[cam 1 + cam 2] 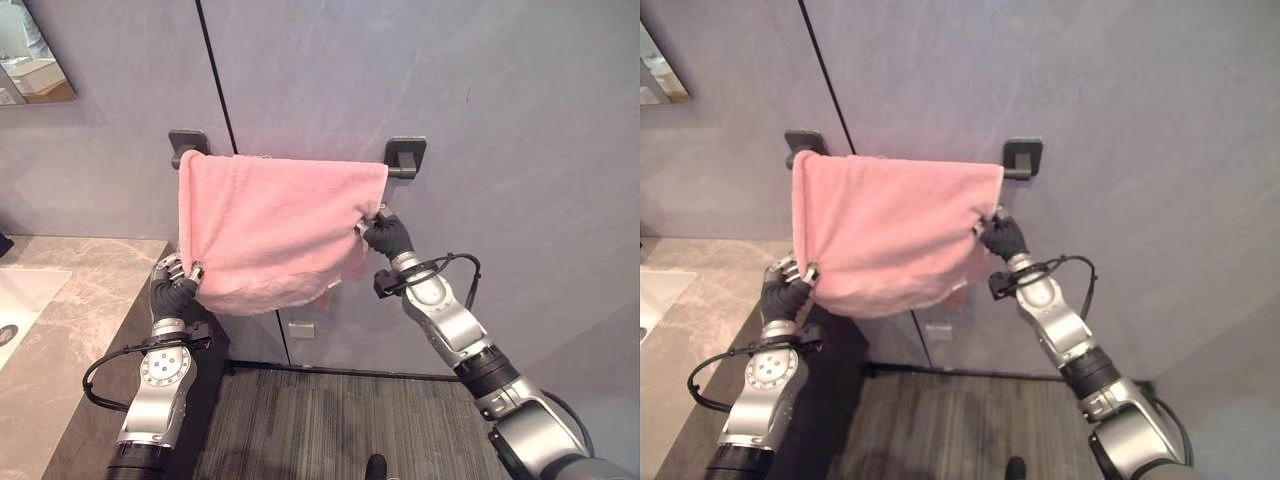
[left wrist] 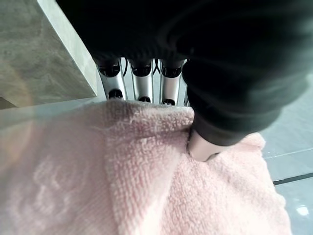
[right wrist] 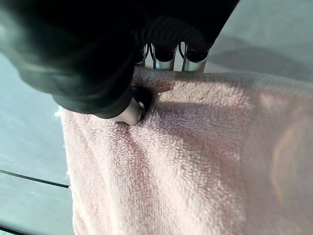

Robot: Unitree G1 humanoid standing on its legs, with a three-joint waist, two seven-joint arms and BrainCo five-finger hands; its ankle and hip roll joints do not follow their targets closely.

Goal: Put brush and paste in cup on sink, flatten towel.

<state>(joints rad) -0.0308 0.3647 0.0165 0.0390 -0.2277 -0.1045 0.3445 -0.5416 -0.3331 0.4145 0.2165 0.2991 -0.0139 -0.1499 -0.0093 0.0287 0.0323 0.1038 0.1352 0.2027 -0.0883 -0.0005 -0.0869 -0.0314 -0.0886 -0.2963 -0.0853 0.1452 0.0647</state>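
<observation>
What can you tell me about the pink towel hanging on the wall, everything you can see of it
The pink towel is soft, looped terry cloth, draped over a dark rail fixed to the grey wall beside the stone counter. Its top edge runs nearly level along the rail; the lower edge hangs uneven and bunched, with a fold drooping at the lower right. The left hand pinches its lower left corner between thumb and fingers, and the right hand pinches its right edge higher up. Nothing else touches it.
</observation>
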